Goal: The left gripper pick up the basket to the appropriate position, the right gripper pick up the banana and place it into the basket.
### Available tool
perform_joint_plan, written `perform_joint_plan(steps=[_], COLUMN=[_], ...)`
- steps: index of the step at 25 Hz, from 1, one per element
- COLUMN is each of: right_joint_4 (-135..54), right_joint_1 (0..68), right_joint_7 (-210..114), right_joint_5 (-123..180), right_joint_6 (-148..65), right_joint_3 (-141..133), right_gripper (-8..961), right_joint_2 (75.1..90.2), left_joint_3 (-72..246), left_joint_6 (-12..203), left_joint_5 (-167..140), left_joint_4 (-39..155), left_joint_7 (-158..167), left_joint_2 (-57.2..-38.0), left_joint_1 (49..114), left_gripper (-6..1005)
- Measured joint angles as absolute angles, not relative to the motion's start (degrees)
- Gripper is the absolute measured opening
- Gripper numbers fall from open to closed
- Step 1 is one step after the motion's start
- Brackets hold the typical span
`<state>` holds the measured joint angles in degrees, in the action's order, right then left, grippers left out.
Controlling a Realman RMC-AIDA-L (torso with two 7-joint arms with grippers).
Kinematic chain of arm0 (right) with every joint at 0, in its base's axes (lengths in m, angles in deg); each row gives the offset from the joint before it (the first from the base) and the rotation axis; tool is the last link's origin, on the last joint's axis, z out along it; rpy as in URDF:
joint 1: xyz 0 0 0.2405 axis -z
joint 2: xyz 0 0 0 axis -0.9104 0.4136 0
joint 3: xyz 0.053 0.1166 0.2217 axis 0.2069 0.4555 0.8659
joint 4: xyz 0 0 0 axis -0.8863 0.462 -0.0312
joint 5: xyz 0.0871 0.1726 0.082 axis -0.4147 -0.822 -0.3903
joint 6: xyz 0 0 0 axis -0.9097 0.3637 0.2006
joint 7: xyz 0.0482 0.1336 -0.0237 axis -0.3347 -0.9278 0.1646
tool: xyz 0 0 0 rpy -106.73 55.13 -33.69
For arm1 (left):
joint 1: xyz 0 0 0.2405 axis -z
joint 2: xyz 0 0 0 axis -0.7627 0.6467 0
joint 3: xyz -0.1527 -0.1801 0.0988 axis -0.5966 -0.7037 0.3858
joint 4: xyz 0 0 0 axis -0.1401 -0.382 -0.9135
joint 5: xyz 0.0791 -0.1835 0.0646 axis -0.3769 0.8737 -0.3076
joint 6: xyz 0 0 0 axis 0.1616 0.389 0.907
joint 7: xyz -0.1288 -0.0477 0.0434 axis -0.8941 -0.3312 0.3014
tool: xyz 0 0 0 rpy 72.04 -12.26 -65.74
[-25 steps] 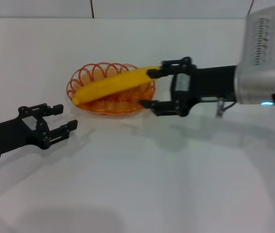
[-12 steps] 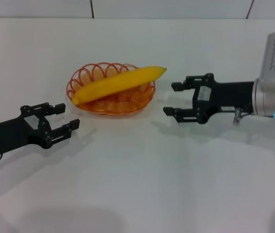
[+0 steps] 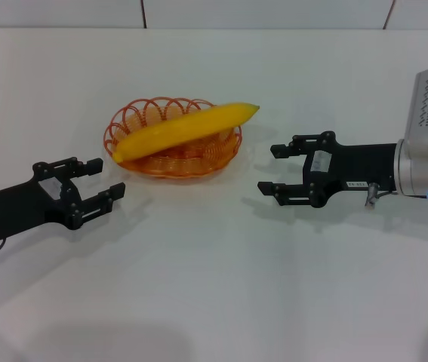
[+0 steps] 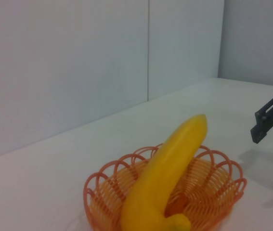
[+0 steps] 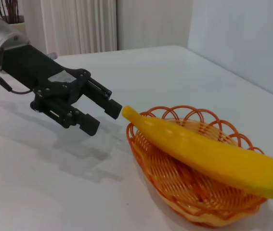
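Banana [image 3: 186, 130], smooth, curved and bright yellow, is seen laid across the scalloped orange wire basket [image 3: 147, 114] on a glossy white table [image 3: 221, 286] beneath pale wall panels, flanked at 8 o'clock by the wide-spread left gripper [image 3: 102, 182] and at 3 o'clock by the equally spread right gripper [image 3: 269, 170], neither touching it.

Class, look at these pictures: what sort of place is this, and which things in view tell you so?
Probably a robot test bench indoors: a bare white table, plain pale wall panels, and only a banana in an orange basket between two grippers.
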<state>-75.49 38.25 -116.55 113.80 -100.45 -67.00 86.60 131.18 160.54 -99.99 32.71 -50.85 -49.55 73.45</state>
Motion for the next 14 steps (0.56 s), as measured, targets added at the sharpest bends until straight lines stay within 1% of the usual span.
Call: perform_joint_plan(steps=[14], right_joint_4=[-75.7], right_joint_1=[38.3], right_joint_7=[-116.6], right_joint_5=[113.7], right_joint_6=[-100.8], right_joint_3=[-66.9], right_gripper=[686], right_joint_2=[86.61], left_joint_3=[131.2], left_joint_6=[160.5], left_joint_5=[-99.9], left_joint_4=[32.7], left_joint_7=[-50.6], left_joint_2=[-49.49], left_joint_1=[73.3], left_gripper=[594])
